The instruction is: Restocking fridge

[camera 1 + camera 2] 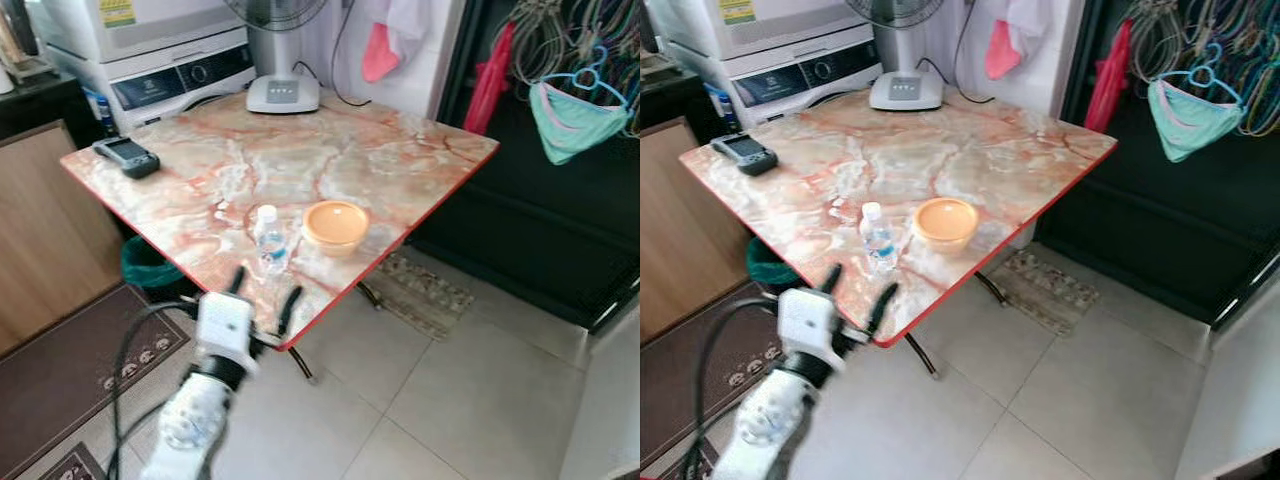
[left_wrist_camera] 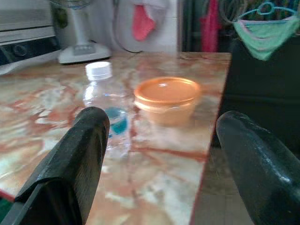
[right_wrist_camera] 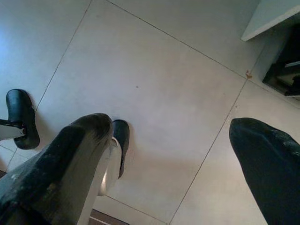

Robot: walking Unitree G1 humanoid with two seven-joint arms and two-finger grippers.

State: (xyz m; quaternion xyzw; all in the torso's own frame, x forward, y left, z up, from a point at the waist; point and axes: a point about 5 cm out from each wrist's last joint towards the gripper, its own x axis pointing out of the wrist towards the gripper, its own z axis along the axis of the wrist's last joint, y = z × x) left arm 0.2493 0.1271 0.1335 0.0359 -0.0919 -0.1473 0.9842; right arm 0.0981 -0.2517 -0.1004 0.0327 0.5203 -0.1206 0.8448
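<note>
From the head, the left gripper (image 1: 262, 292) hovers wide open and empty at the table's (image 1: 400, 160) red near edge, the water bottle (image 1: 268, 238) just beyond it beside an orange bowl (image 1: 336, 226), with bare floor tiles (image 1: 440, 400) to the right. The left wrist view has the bottle ahead near one finger (image 2: 79, 154), apart from it. The right gripper (image 3: 168, 154) hangs spread and empty over the floor.

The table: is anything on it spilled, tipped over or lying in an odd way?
Nothing stands out. The water bottle stands upright with its cap on, and the orange container sits closed beside it on the table.
</note>
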